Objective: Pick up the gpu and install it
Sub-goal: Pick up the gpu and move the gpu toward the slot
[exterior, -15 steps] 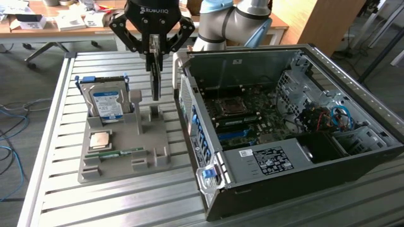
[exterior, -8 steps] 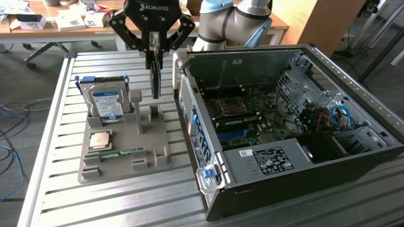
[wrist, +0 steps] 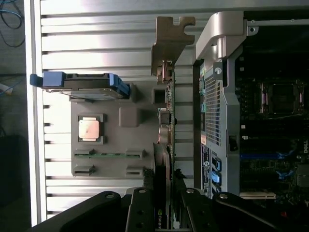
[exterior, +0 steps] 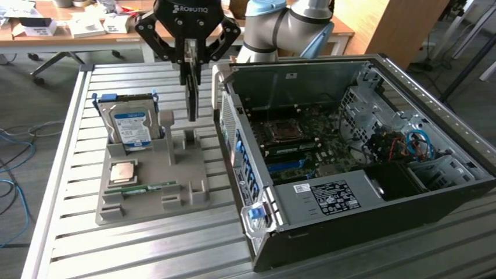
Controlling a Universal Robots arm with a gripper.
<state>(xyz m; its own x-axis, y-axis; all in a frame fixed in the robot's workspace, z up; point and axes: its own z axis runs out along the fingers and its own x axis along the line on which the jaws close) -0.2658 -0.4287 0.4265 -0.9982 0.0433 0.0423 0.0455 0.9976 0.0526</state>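
The gripper (exterior: 192, 61) hangs fingers-down over the slatted table (exterior: 69, 244), its jaws drawn in to a narrow span and clamped on the top edge of the gpu (exterior: 191, 96). The card stands on edge, thin and dark. In the wrist view its silver bracket (wrist: 171, 43) juts out at the far end, away from the fingers (wrist: 145, 212). The card's lower edge looks well clear of the slotted posts of the grey holder tray (exterior: 155, 195). On that tray, towards the exterior view's left, the hard drive (exterior: 132, 125) stands upright in its blue carrier, with a square processor chip (exterior: 124, 172) and a green memory stick (exterior: 143, 187) lying flat nearer the camera. Just beside the card, on the exterior view's right, the open computer case (exterior: 434, 192) lies on its side with the motherboard (exterior: 302, 139) exposed. By my reading the pick-up is made and the carry to the case is in hand. Installing calls for a sideways move over the case wall, the card's connector edge aligned with a board slot, the bracket matched to the rear openings, and a straight, even press.
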